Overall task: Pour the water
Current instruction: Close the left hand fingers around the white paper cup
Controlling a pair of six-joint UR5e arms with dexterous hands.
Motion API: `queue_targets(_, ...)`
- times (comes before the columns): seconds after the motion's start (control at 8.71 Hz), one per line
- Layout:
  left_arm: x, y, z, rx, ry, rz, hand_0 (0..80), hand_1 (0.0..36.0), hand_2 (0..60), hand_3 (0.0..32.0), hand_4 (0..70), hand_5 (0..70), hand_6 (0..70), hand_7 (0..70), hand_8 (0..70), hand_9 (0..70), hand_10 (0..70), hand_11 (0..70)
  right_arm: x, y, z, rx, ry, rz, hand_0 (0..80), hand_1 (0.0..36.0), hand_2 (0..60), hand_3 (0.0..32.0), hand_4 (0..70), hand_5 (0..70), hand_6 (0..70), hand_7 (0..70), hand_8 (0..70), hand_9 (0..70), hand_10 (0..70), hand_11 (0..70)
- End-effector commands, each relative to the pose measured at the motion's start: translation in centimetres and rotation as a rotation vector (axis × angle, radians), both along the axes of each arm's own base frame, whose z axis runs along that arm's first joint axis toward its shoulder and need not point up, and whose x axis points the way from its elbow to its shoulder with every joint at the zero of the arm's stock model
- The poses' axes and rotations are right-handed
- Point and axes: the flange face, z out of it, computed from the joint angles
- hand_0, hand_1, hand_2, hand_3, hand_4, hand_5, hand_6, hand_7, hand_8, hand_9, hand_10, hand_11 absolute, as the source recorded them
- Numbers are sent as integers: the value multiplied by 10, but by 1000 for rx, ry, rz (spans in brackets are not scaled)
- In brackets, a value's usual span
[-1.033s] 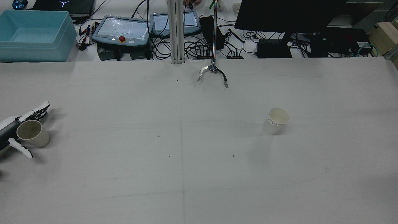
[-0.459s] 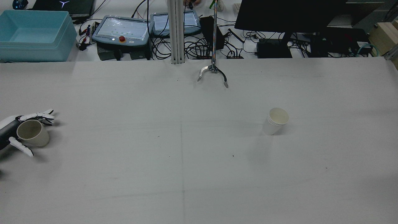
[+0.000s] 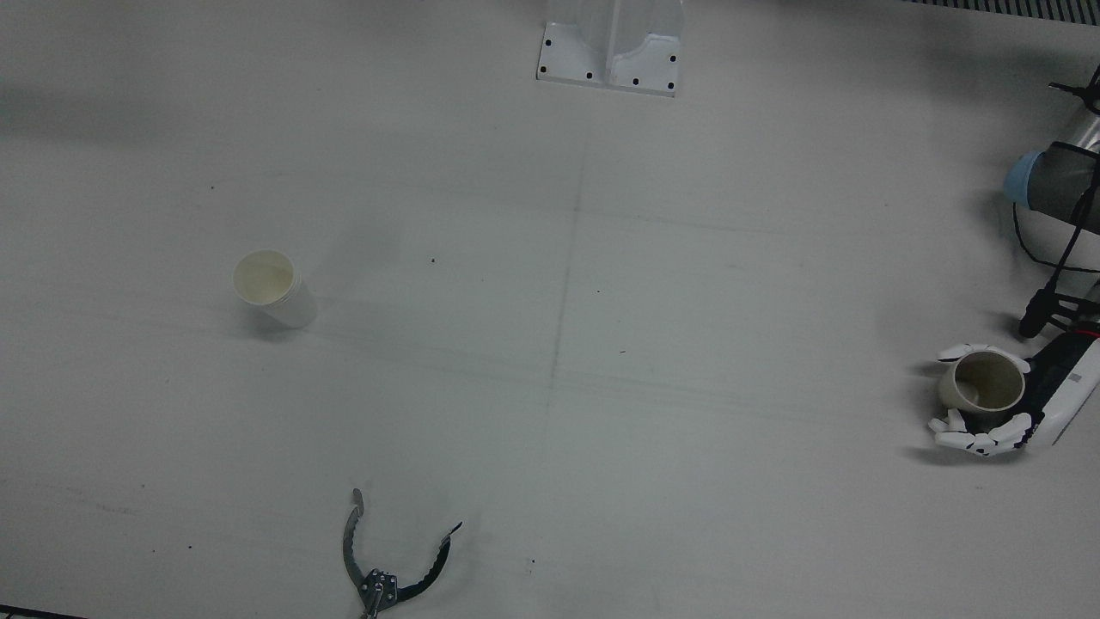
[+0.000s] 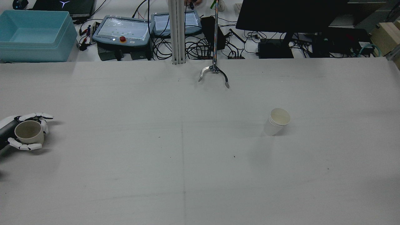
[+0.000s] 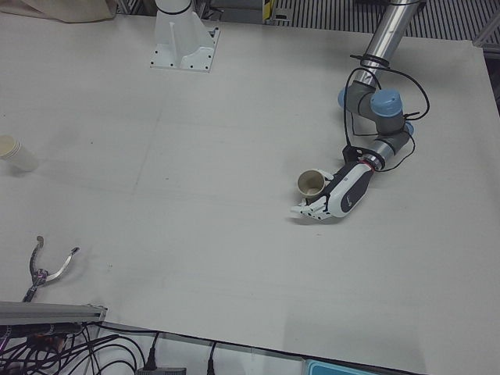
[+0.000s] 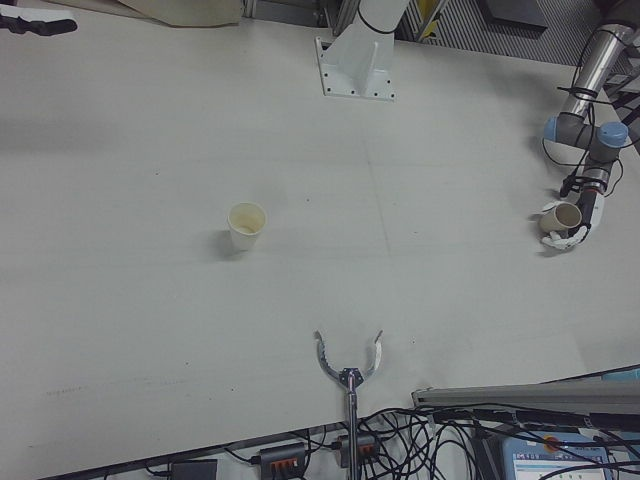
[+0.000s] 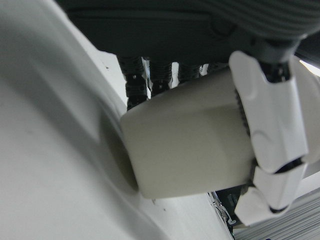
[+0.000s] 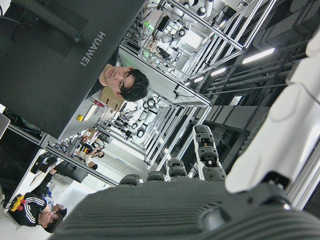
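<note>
Left hand [image 4: 26,132], white with black joints, wrapped around a beige paper cup [image 4: 28,132] at the far left edge of the white table [image 4: 187,150] in the rear view. Fingers [image 4: 37,116] curled over the far side of the cup, thumb [image 4: 23,145] closed against the near side, so cup clasped between them. Cup upright, open mouth up, base on or just above the table; impossible to say which. Same grasp seen in the front view, hand [image 3: 997,413] at the right edge with the beige paper cup [image 3: 980,383] between its digits, and in the left-front view, hand [image 5: 332,199] lying low beside the cup [image 5: 311,184]. Close up in the left hand view, pale cup wall [image 7: 187,140] pressed by a white finger [image 7: 270,115].

Second cup, a white paper cup [image 4: 277,121], standing upright on the right half of the table in the rear view, well apart from the held cup. Also visible in the front view [image 3: 273,287] and the right-front view [image 6: 246,227], with nothing touching it.

Right hand visible at the top left corner of the right-front view and through its own camera, as dark ribbed casing [image 8: 165,210] and white fingers [image 8: 285,130] pointed at the room behind; spread or closed, cannot tell.

Metal grabber claw on a long rod [image 4: 214,72] resting at the far middle edge of the table, prongs open, well apart from both cups.
</note>
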Motion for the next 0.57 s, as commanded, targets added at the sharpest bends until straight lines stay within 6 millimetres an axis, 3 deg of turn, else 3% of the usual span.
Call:
queue_targets(0.0, -9, 1, 2, -30, 39, 1, 486, 360, 600, 0, 292, 187, 452, 700, 487, 698, 333, 491, 0, -1, -3, 6, -3, -1, 448, 65, 0, 0, 100, 93, 41, 86, 0, 6, 0, 7)
queue_targets(0.23, -22, -2, -27, -37, 150, -17, 466, 360, 600, 0, 302, 169, 446, 700, 481, 700, 329, 484, -1, -3, -7, 16, -8, -1, 451, 68, 0, 0, 101, 97, 42, 88, 0, 5, 0, 4)
queue_targets(0.46, -32, -6, -29, -109, 305, -69, 469, 360, 600, 0, 319, 180, 436, 700, 477, 700, 263, 399, -2, -7, -11, 25, -10, -3, 454, 69, 0, 0, 105, 104, 46, 95, 0, 7, 0, 0)
